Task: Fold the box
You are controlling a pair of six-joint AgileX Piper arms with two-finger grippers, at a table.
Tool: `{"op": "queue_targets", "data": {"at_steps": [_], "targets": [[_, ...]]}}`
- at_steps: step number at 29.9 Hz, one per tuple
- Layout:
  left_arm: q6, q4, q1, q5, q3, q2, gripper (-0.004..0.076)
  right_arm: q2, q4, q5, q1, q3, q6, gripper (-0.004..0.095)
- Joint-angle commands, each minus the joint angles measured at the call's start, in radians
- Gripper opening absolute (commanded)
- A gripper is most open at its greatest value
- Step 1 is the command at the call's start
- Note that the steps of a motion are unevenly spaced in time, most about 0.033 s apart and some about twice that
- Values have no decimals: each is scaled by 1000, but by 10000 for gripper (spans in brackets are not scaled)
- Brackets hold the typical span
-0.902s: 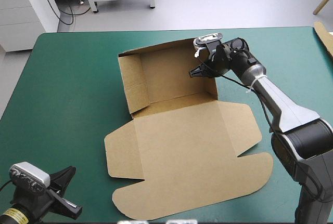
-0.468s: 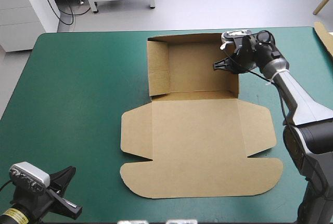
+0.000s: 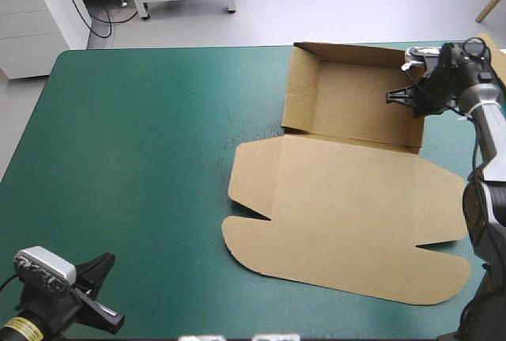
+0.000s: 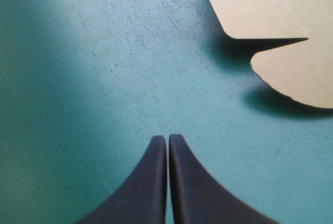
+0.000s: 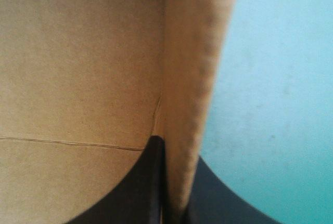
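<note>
Right jaws all but shut, pinching the tray's right wall (image 5: 192,78), one side inside the tray, one outside. Left jaws shut, empty, low over the near-left corner, with only the lid (image 4: 281,5) ahead.

The box (image 3: 348,198) sits far right on the counter (image 3: 134,159), tray walls up, lid flat toward the near side.

Risks, my guess:
- Thin board slips from the pinch, or creases at the fold, if I pull sideways.
- Nothing pins the lid, so the whole box slides.
- Right and far edges are close, so more drag could tip it off.

Teal-green cover looks smooth, faintly scuffed. Plenty of bare room left of the box.
</note>
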Motion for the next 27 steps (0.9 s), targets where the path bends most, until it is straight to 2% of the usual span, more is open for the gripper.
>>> {"op": "queue_targets", "data": {"at_steps": [1,10,14,19,22,27], "targets": [[-11,-14,-6,-61,-23,12,-8,-49,-110,19,-110,-21,-56,-22],[-11,-14,-6,-54,-23,12,-8,-49,-113,-29,-340,-21,-91,-21],[-11,-14,-6,-54,-23,12,-8,-27,-113,-34,-396,-21,-129,-21],[-11,-14,-6,-52,-23,12,-8,11,-120,-34,-405,-21,-134,-6],[-11,-14,-6,-50,-23,12,-8,11,-120,-32,-405,-21,-177,93],[-11,-14,-6,-50,-23,12,-8,7,-120,27,-405,-84,-200,394]]}}
